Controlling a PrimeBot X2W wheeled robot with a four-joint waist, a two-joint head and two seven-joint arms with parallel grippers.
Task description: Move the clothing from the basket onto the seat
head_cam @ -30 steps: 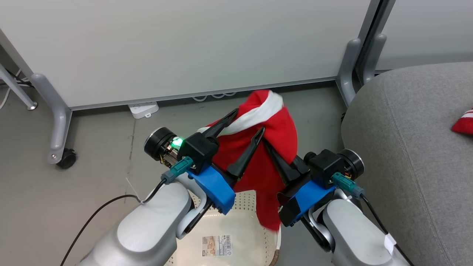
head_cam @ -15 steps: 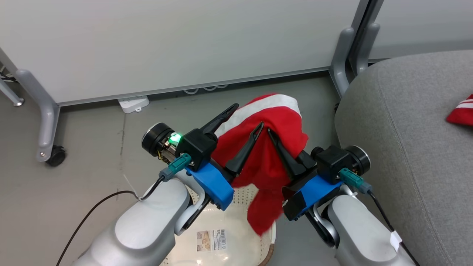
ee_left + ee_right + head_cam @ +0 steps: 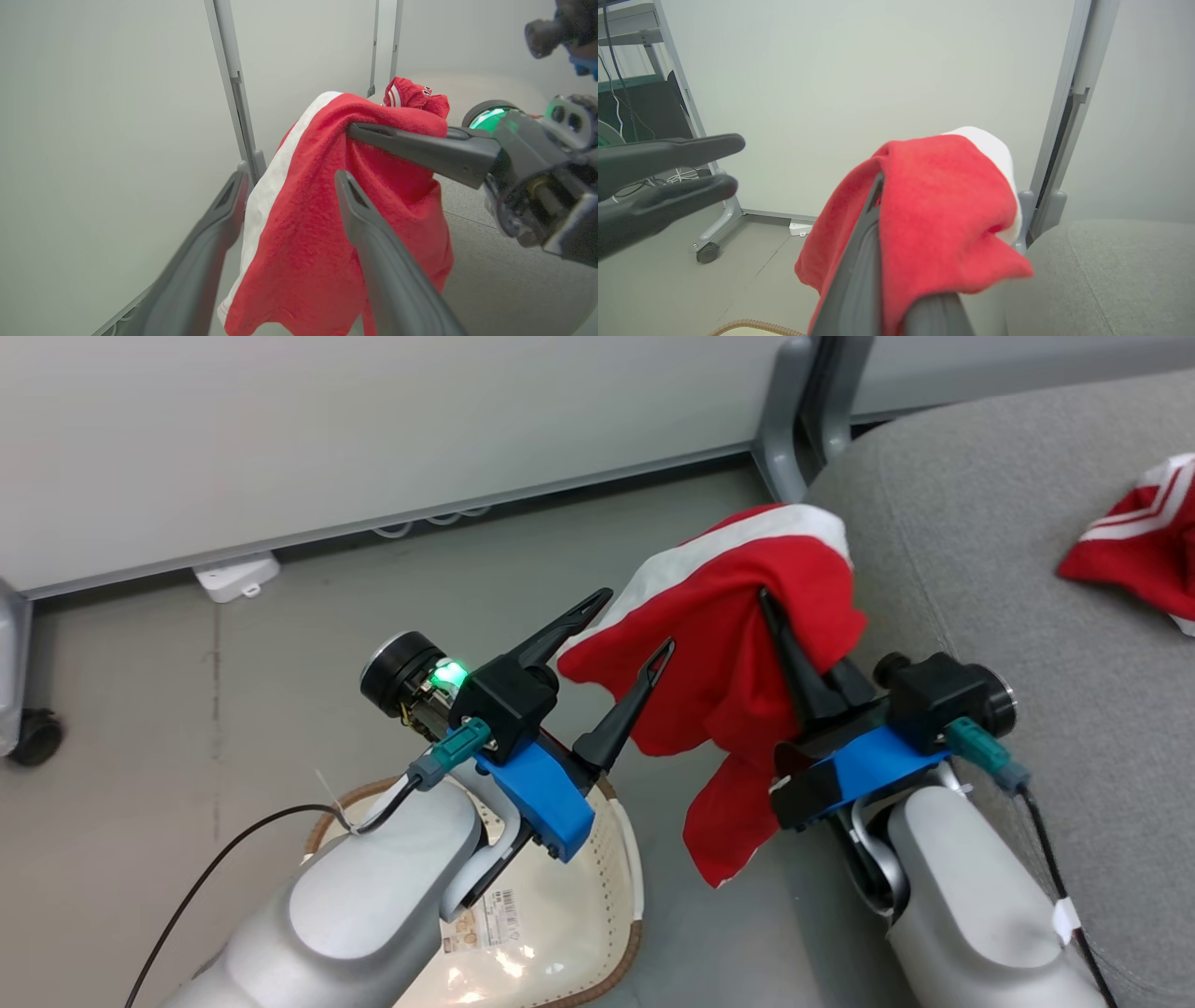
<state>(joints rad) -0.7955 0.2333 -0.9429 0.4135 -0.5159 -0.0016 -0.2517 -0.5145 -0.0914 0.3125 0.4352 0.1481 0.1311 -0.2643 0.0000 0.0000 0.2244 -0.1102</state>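
Red garment point(image 3: 738, 644) with a broad white band hangs from the right tool point(image 3: 767, 599). The tool's two dark fingers are clenched together on a fold near the top. The cloth drapes over both sides of the fingers and trails down past the tool's blue wrist block, clear of the floor point(image 3: 187, 709).

The left tool point(image 3: 635, 621) is just to the left of the cloth. It is released, with its fingers spread wide and nothing between them. The nearer fingertip is close to the red edge, but I cannot tell whether it touches.

Below and behind the left tool, partly under its pale forearm, a cream basket point(image 3: 627, 859) with a brown rim stands on the floor. A label shows on its bottom.

To the right of the right tool is the large grey fabric seat point(image 3: 980, 616). Its rounded edge is just beside the hanging cloth. Further right on the seat, well apart from the right tool, lies a second red garment point(image 3: 1134, 546) with thin white stripes.

Beyond both tools a pale partition panel point(image 3: 373, 420) stands on the floor, with a white power strip point(image 3: 233, 577) at its foot.
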